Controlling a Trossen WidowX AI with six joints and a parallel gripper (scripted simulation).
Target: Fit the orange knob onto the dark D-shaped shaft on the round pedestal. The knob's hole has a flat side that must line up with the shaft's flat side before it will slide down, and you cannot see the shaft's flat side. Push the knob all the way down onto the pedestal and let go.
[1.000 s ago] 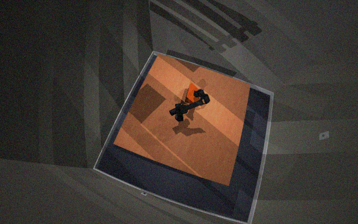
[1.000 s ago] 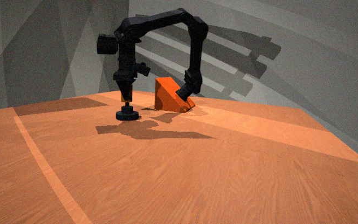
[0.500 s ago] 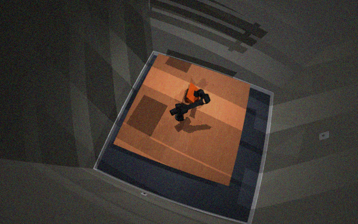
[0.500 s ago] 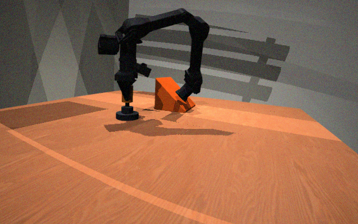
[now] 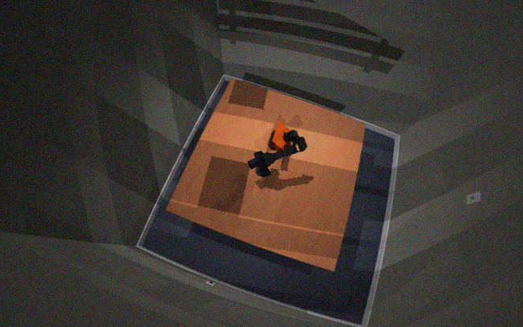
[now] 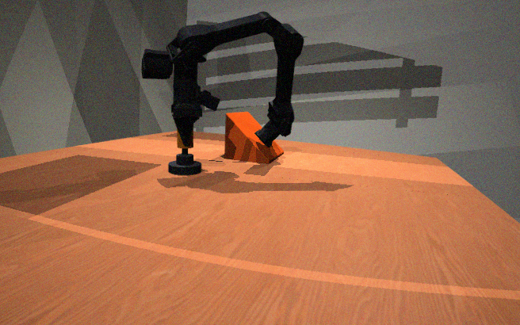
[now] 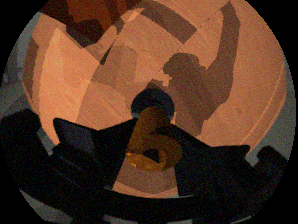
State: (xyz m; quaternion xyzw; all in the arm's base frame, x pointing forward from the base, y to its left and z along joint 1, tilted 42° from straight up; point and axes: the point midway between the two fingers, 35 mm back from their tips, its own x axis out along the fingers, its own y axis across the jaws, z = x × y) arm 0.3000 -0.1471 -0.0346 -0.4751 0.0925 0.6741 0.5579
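The orange knob (image 6: pixel 179 141) (image 7: pixel 170 143) looks dark yellow-orange and stands upright between the fingers. My gripper (image 6: pixel 185 139) (image 7: pixel 153 124) is shut on it, above the pedestal. The round dark pedestal (image 6: pixel 176 167) (image 7: pixel 142 102) stands on the table, with a narrower step on top. A short piece of the dark shaft (image 6: pixel 184 151) shows between the knob's lower end and that step. The knob is over the shaft and not down on the pedestal; whether the shaft's tip is in the hole cannot be told. Both flat sides are hidden. In the top view the arm hides the knob.
An orange wedge-shaped block (image 6: pixel 235 139) (image 5: pixel 281 134) stands on the wooden table (image 6: pixel 294 234) (image 5: pixel 296 202), beside the arm's lower part (image 6: pixel 280 116). The arm arches from there over to the pedestal. Dark shadows fall across the table and the wall.
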